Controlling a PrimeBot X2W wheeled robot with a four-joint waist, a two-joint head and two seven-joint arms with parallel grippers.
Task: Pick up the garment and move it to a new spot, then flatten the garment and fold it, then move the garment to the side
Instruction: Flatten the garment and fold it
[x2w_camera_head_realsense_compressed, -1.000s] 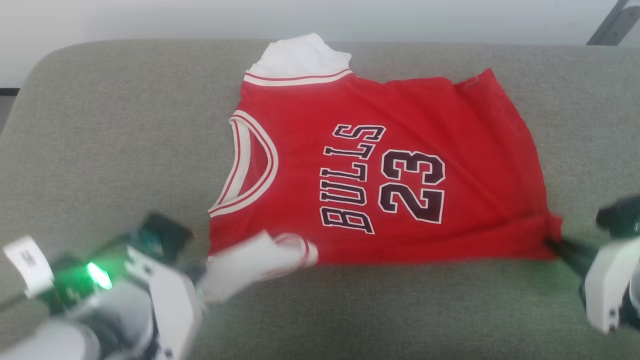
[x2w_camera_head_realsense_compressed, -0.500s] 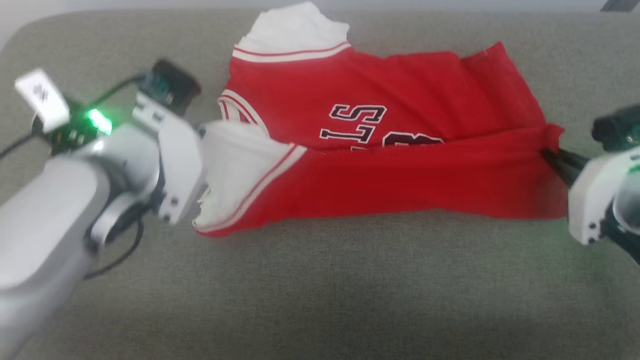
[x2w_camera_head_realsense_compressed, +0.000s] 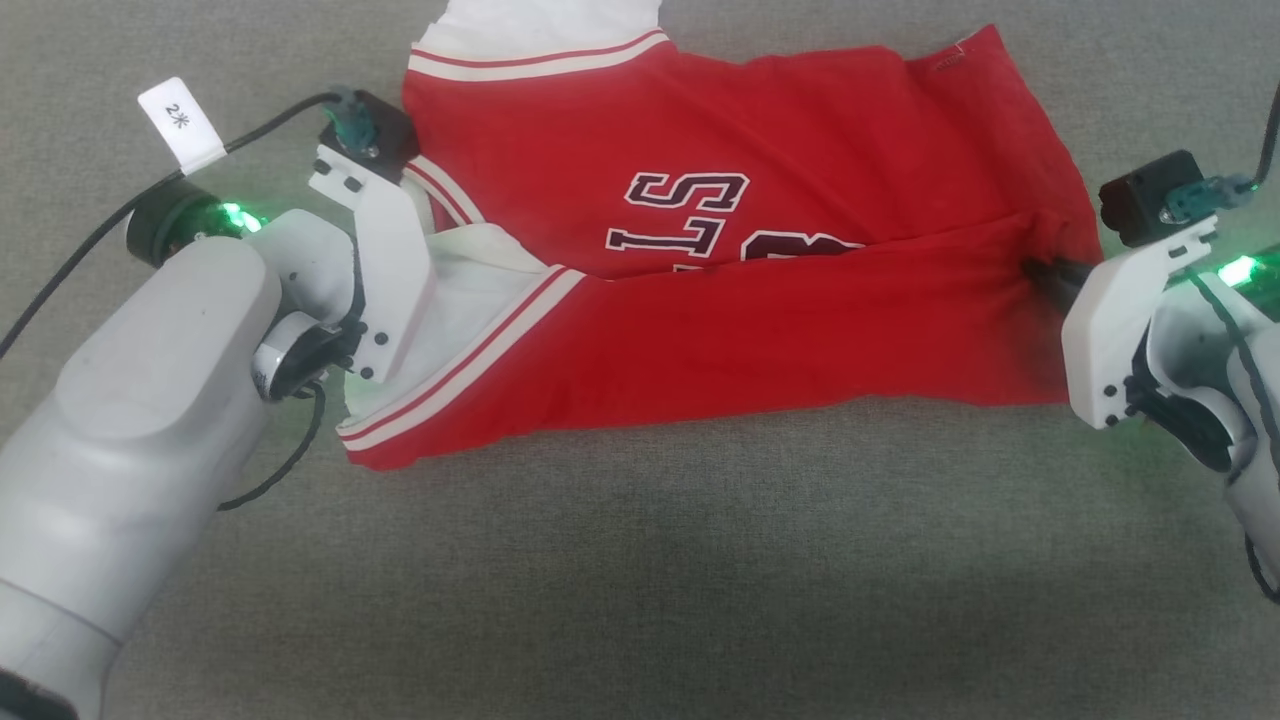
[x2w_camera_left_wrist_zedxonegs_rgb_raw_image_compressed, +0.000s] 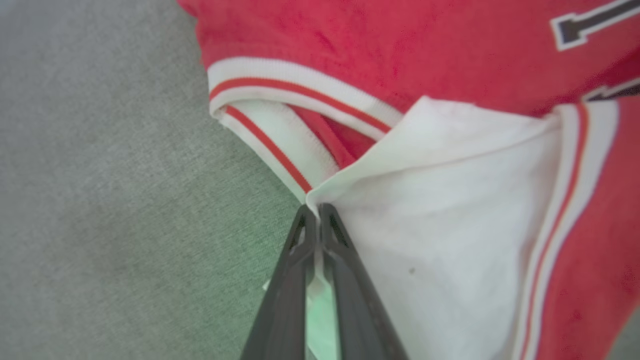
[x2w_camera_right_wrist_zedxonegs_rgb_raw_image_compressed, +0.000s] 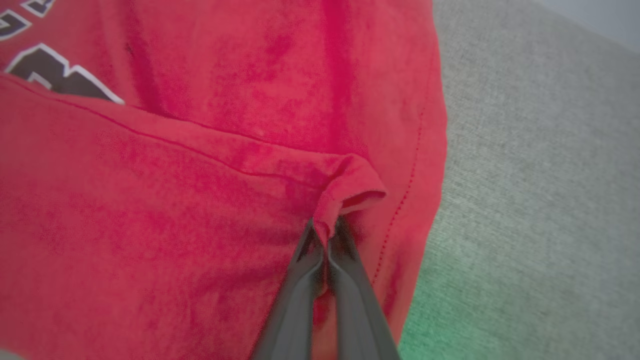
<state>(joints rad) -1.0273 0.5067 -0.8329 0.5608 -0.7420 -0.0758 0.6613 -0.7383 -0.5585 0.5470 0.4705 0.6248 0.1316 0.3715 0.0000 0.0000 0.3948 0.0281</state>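
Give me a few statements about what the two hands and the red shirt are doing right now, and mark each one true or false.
1. The left hand is shut on a white sleeve of the bright red soft garment. True.
2. The right hand is open, apart from the garment. False: it is shut on a red corner of it.
3. A red flap covers part of the dark lettering. True.
4. The garment rests on a wooden table. False: it rests on a grey woven fabric surface.

Head camera looks down; both wrist cameras closely share the garment (x2w_camera_head_realsense_compressed: 800, 340).
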